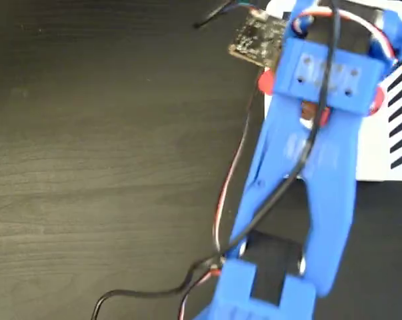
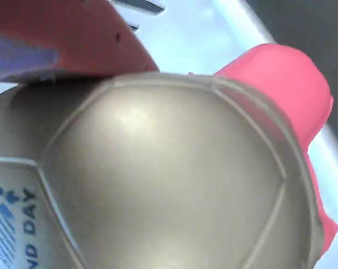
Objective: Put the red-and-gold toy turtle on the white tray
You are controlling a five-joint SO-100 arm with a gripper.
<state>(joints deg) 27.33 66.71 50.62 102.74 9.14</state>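
Dark wood-grain bench (image 1: 87, 167) fills most of the fixed view, matte and streaky. The blue plastic arm (image 1: 301, 173) stretches up across it, with black and red wires (image 1: 227, 193) trailing alongside. Smooth white tray (image 1: 381, 147) with black stripes sits top right. The red-and-gold toy turtle (image 2: 174, 179) is right there over the tray under the hand (image 1: 314, 110), shiny domed shell, rubbery coral bits. Can't tell if the hand is gripping it.
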